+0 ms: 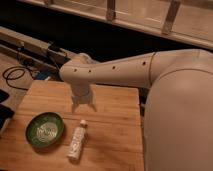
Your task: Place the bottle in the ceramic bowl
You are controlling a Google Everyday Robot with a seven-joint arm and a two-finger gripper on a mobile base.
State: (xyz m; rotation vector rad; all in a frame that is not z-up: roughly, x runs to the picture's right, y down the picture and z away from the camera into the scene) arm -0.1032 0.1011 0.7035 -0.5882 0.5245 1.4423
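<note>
The slim whitish bottle (pixel 77 141) lies on its side on the wooden table (pixel 112 135), cap pointing away from me. The green ceramic bowl (pixel 45 129) with a pale patterned centre sits just left of the bottle, apart from it. My gripper (pixel 83 106) hangs from the white arm above the table, a little beyond the bottle's cap, with its two fingers spread apart and nothing between them.
The white arm (pixel 150 70) reaches in from the right and its bulky body fills the right side. Black cables (pixel 17 75) and a dark rail (pixel 30 47) lie beyond the table's far left edge. A dark object (pixel 5 112) sits at the left edge.
</note>
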